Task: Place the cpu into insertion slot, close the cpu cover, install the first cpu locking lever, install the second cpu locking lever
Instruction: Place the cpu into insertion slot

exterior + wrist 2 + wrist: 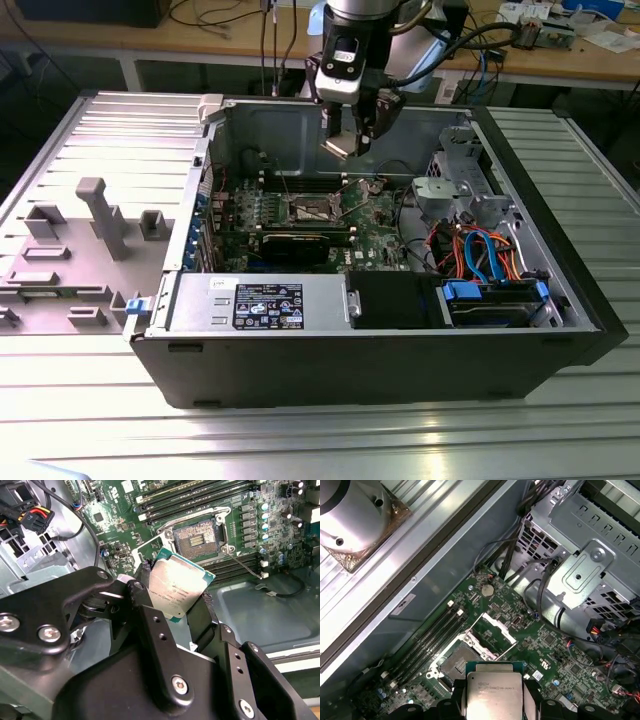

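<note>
Second wrist view: clamped edge to edge in the black metal pincer (175, 599), the cpu (176, 582), a small flat square chip with a dull silver-grey metal face and thin green border. Held tilted and in the air, clear of the green circuit board (125, 525). Below and a little ahead of the pincer, the insertion slot (196, 539), a square socket with dark centre and silvery rim, bare and uncovered. Beside it, in the first wrist view, the cpu cover (499, 626), a thin square silvery frame plate with a large window, swung up off the socket.

Looks to be the first step in hand, with the chip poised over the socket, the cover not yet shut and neither lever fastened. Probably calls for levelling the chip, squaring its corners to the socket rim and lowering straight, without dragging across the contacts.

Nearest hazards, by judgement: the raised cover and a thin steel wire locking lever (243, 564) slanting out from the socket edge, both close under the pincer. Further out, long black memory slots (200, 495) flanking the socket, then loose black cables (540, 600) and a perforated grey metal drive cage (585, 570) well off to one side. In the exterior view, hangs over the open black computer case (400, 370).
</note>
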`<state>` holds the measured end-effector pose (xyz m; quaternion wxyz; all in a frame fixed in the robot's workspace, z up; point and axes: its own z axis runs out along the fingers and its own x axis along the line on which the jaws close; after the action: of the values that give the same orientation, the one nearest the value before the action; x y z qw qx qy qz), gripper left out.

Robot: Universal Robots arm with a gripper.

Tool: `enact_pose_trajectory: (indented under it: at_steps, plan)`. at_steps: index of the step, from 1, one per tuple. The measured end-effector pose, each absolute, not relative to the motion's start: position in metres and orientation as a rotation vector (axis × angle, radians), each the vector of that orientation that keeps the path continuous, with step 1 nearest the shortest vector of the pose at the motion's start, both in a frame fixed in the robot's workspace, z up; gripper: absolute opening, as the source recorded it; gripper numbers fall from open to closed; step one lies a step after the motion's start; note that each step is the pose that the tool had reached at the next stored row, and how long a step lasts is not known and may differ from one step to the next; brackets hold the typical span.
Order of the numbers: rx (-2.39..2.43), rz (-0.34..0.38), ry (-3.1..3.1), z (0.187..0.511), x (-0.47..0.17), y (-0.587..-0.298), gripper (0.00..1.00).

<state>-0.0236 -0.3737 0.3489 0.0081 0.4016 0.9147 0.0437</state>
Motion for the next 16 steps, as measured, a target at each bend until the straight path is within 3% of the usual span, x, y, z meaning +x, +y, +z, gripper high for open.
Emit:
enact_pose_trajectory:
  at_steps: [16]
  plan:
    - [1.386,0.135,2.793,0.3479,-0.0237,-0.3737,0.54]
